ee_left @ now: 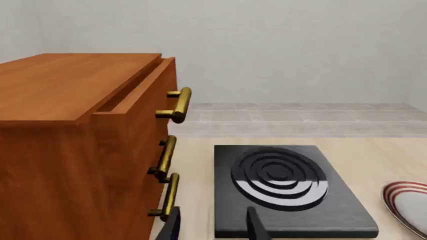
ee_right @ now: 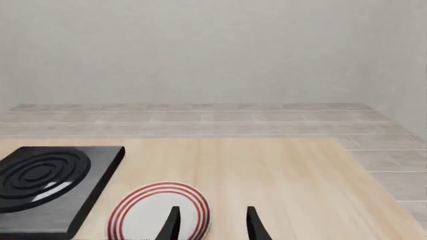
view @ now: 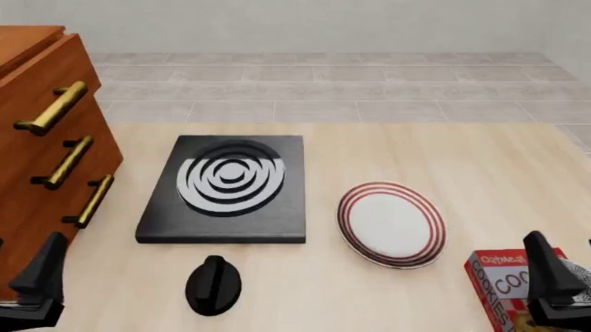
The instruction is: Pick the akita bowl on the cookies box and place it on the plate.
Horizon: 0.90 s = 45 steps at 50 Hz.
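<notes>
On the pale wooden counter (view: 443,159), the round white plate with red rings at its rim (view: 392,224) lies right of centre, empty. Just right of it, at the near right corner, sits the red cookies box with white lettering (view: 503,280), partly hidden by the right hand (view: 565,277). A sliver of speckled black-and-white pattern (view: 580,274) shows at the right edge atop the box, likely the akita bowl, though too little is visible to be sure. Both dark fingers of the right hand stand spread apart, holding nothing, near the plate's right rim in the right wrist view. Far left of the plate lies a black square stove with silver rings (view: 226,187), and a black knob (view: 213,284) rests near it. Beside the orange-brown wooden cabinet with brass handles (view: 46,152) at the left, the left hand (ee_left: 212,225) is likewise spread and empty.
</notes>
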Each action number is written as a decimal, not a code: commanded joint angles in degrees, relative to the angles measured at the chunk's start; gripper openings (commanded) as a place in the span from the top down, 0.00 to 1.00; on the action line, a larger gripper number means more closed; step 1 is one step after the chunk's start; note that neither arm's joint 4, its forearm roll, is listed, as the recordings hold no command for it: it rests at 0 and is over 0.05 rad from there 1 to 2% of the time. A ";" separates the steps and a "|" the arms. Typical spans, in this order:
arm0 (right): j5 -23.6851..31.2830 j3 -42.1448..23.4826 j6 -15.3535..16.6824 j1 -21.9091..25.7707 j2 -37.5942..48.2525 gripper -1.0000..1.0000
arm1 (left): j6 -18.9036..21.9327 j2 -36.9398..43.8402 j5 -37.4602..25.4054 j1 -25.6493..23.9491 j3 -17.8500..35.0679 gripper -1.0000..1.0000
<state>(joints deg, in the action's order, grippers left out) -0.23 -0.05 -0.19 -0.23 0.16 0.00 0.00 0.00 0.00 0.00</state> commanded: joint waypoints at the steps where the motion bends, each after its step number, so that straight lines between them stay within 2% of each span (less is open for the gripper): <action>1: 0.14 0.03 -0.02 -0.27 0.49 0.00 | 0.00 0.00 0.00 0.00 0.00 0.00; 11: -0.28 0.02 0.28 0.00 1.80 0.00 | 0.00 0.00 0.00 0.00 0.00 0.00; 16: 1.34 -0.07 0.63 0.08 1.90 0.00 | 0.00 0.00 0.00 0.00 0.00 0.00; 21: 7.65 -3.50 1.97 -0.04 0.08 0.00 | 0.00 0.00 0.00 0.00 0.00 0.00; 30: 14.68 -7.88 3.78 0.52 -0.15 0.00 | 0.00 0.00 0.00 0.00 0.00 0.00; 32: 16.97 -8.76 2.76 0.88 -0.15 0.00 | 0.00 0.00 0.00 0.00 0.00 0.00; 36: 19.44 -10.59 3.47 0.49 -0.16 0.00 | 0.00 0.00 0.00 0.00 0.00 0.00; 45: 25.64 -14.22 2.63 -0.15 -0.15 0.00 | 0.00 0.00 0.00 0.00 0.00 0.00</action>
<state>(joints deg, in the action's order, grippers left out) 18.95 -10.44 2.46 -0.03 0.13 0.00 0.00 0.00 0.00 0.00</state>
